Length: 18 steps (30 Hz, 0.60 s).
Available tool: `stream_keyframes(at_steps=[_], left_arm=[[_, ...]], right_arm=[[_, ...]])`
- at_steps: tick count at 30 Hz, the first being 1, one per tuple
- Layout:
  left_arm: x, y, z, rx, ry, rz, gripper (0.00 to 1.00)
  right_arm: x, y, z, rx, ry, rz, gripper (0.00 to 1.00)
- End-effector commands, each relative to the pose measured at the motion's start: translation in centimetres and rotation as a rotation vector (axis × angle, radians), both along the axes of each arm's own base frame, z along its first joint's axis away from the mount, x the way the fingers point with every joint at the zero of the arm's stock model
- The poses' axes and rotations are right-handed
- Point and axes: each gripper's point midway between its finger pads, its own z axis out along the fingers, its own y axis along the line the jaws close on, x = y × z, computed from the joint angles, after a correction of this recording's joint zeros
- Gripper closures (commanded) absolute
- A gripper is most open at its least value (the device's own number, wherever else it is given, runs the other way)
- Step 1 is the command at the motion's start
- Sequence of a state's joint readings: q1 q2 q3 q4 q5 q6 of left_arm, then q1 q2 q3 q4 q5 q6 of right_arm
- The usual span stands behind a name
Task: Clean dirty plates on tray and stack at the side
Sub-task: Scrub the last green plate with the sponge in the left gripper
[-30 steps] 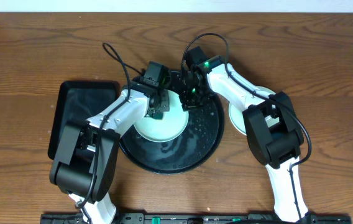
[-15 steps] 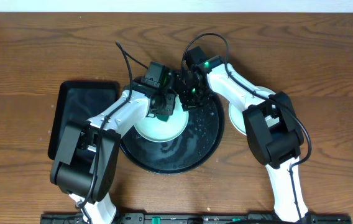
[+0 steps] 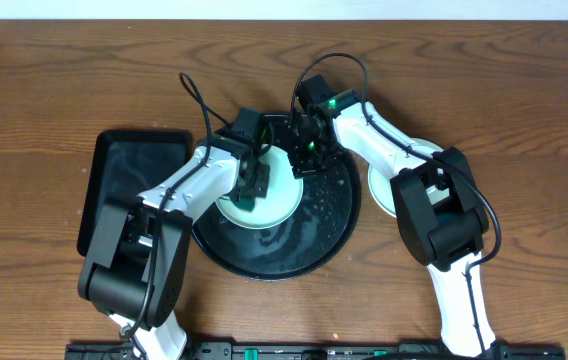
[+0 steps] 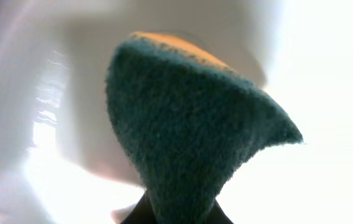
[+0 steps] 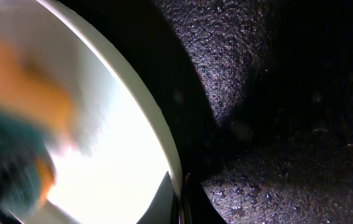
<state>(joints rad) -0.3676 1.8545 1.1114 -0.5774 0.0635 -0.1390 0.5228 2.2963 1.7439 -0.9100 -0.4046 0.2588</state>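
Observation:
A pale mint plate [image 3: 276,208] lies on the left half of the round black tray [image 3: 276,270], which is wet. My left gripper [image 3: 247,192] is shut on a green sponge with an orange back [image 4: 189,137] and presses it on the plate's left part [image 4: 52,93]. My right gripper [image 3: 304,168] is shut on the plate's far right rim; in the right wrist view its fingers [image 5: 179,199] pinch that rim, with the plate [image 5: 120,143] to the left and the tray [image 5: 288,155] to the right. The sponge shows blurred there [image 5: 9,155]. Another pale plate [image 3: 382,188] lies on the table right of the tray, partly under the right arm.
A smaller rectangular black tray [image 3: 129,185] lies left of the round tray, under the left arm. Brown wooden table [image 3: 524,120] surrounds everything. The two arms' cables arch over the far side of the tray.
My left gripper has moved the sponge a short way toward the near side of the plate. The right gripper has stayed on the rim.

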Motion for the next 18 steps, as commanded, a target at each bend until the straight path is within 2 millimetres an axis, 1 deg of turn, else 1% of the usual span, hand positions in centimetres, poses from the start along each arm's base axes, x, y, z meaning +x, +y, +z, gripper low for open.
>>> stream_keyframes(at_steps=[1,5,8,10,13,16,18], left_arm=[[-4.4,-3.2,-0.9,-0.188,0.163,-0.255,0.93],[-4.8,-3.2,-0.9,-0.189,0.174,-0.293,0.93],[-4.2,-2.9,-1.0,-0.169,0.151,-0.289,0.92],[-3.0,-1.8,-1.2,-0.100,0.108,-0.225,0.92],[-0.4,0.6,-1.3,0.045,0.006,-0.053,0.93],[2.1,2.7,-0.7,0.152,-0.113,0.101,0.92],[3.0,3.4,-0.4,0.178,-0.163,0.172,0.92]], right_arm=[[-1.2,-0.2,-2.6,-0.029,0.058,0.013,0.99],[-1.2,-0.2,-2.6,-0.029,0.058,0.013,0.99],[-1.2,-0.2,-2.6,-0.029,0.058,0.013,0.99],[-1.2,-0.2,-2.6,-0.029,0.059,0.013,0.99],[-1.2,-0.2,-2.6,-0.029,0.059,0.013,0.99],[-1.2,-0.2,-2.6,-0.029,0.059,0.013,0.99],[-1.2,-0.2,-2.6,-0.030,0.061,0.013,0.99]])
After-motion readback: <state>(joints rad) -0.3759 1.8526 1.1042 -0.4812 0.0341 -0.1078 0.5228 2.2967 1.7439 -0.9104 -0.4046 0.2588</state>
